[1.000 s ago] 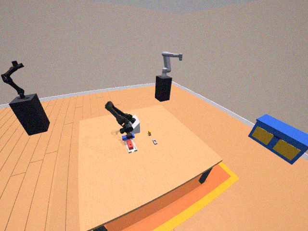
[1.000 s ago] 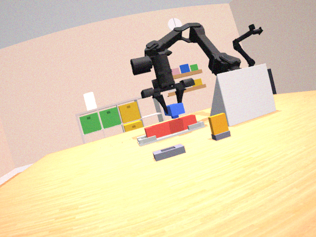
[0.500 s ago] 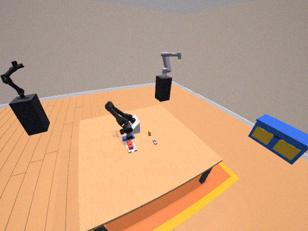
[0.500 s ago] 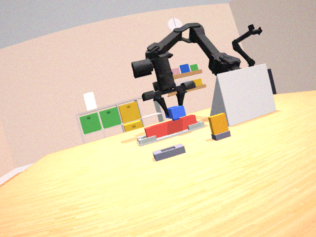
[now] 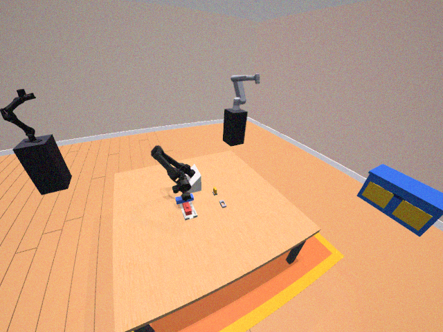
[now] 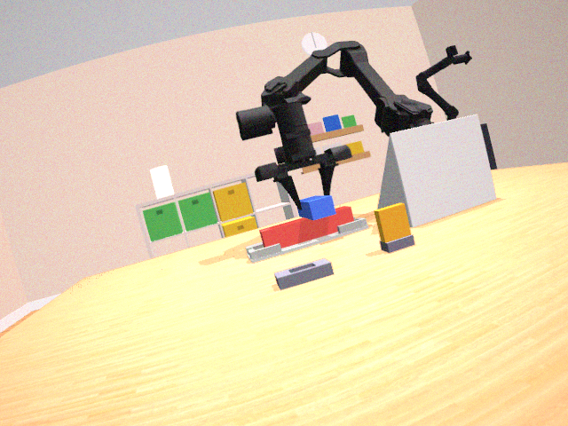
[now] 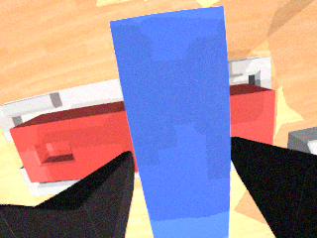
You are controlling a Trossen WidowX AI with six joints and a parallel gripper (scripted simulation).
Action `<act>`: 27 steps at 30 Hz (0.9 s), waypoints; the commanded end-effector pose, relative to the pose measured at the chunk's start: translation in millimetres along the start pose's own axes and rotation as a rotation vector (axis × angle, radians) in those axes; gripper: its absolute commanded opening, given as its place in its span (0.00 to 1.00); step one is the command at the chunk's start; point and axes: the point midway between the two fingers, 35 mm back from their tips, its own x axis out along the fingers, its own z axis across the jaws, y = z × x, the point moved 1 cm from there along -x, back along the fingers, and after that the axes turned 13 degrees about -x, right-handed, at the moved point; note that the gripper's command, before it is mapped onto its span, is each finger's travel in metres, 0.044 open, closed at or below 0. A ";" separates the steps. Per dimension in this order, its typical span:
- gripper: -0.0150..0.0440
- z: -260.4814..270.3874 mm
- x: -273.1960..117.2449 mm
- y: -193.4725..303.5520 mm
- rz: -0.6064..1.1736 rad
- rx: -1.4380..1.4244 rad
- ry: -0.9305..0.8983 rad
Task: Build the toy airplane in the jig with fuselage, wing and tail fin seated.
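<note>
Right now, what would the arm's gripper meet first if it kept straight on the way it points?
The blue wing, lying between the open jaws; beyond it, probably the red fuselage.

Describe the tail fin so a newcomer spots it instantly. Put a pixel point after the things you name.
Find the big white slanted panel (image 5: 197,181) (image 6: 442,171) on the wooden table (image 5: 214,243) (image 6: 293,348). Just in front of it, in the exterior view, stands the tail fin (image 5: 214,190) (image 6: 393,223), a small upright yellow-orange block in a dark gray base. The similar gray holder (image 5: 223,204) (image 6: 303,273) nearby has an empty slot.
</note>
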 end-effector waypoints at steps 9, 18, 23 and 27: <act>1.00 -0.2 -0.1 0.0 0.000 0.001 0.001; 1.00 3.3 -64.6 1.8 0.005 -0.005 0.001; 1.00 2.6 -85.6 1.2 -0.001 -0.006 0.003; 1.00 4.8 -85.6 1.2 -0.001 -0.006 0.002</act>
